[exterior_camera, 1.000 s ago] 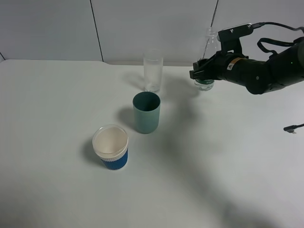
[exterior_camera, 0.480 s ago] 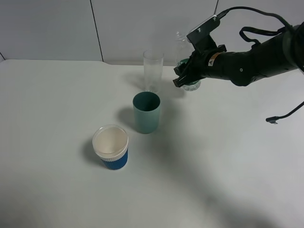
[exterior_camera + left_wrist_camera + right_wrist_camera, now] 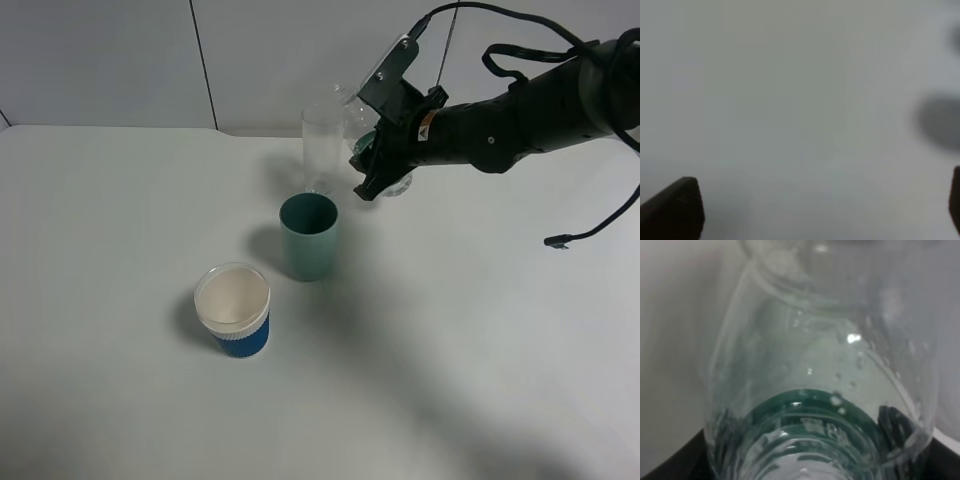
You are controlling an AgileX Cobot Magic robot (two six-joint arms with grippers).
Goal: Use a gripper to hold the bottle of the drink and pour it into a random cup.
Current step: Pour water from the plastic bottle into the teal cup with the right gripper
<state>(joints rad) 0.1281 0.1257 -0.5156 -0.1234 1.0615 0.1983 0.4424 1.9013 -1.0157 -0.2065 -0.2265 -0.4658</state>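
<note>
My right gripper (image 3: 378,165) is shut on the bottle of the drink (image 3: 358,112), a clear plastic bottle with a dark green label. It holds the bottle in the air, tilted with its neck up and to the left, just right of the tall clear glass. The teal-green cup (image 3: 308,237) stands upright on the table, below and left of the gripper, apart from it. In the right wrist view the bottle (image 3: 815,390) fills the frame between the black fingers (image 3: 945,457). My left gripper (image 3: 815,210) is open over bare table and does not show in the exterior high view.
A tall clear glass (image 3: 322,150) stands behind the teal cup, close to the bottle's neck. A blue cup with a white rim (image 3: 233,309) stands at the front left of the teal cup. A loose black cable end (image 3: 556,241) hangs at the right.
My right arm has moved left with the bottle, from the back right to beside the tall glass, and has tilted it leftward. The cups have not moved.
</note>
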